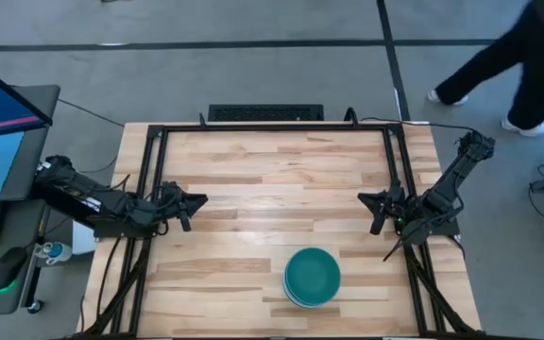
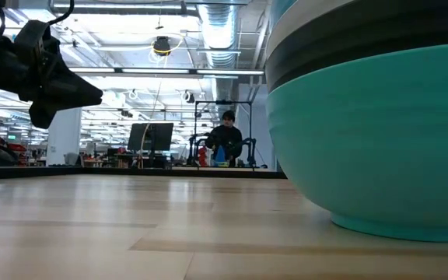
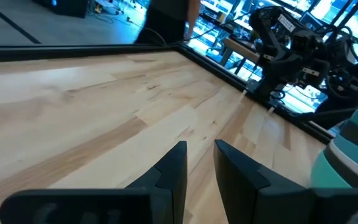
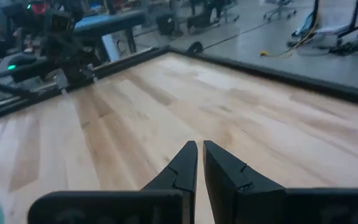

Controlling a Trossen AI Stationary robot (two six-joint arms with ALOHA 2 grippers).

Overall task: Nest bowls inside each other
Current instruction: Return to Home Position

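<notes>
A: Bowls [image 1: 312,277]?
B: Nested in one stack, teal-green on top, black and white rims lower down. On the table [image 1: 253,170], near its front edge, right of its middle.
A: Left gripper [image 1: 195,210]?
B: Above the table's left side, pointing toward its middle. Empty, fingers almost together, slim gap.
A: Right gripper [image 1: 371,210]?
B: Above the table's right side. Empty, fingers closed tip to tip.

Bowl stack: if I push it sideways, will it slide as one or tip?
Probably slides as one: the bowl stack sits deeply nested, rims close in the low view. The bottom bowl narrows to a small foot, so a high push might rock it. Smooth wooden table suggests little grip. Left gripper and right gripper wait far off.
</notes>
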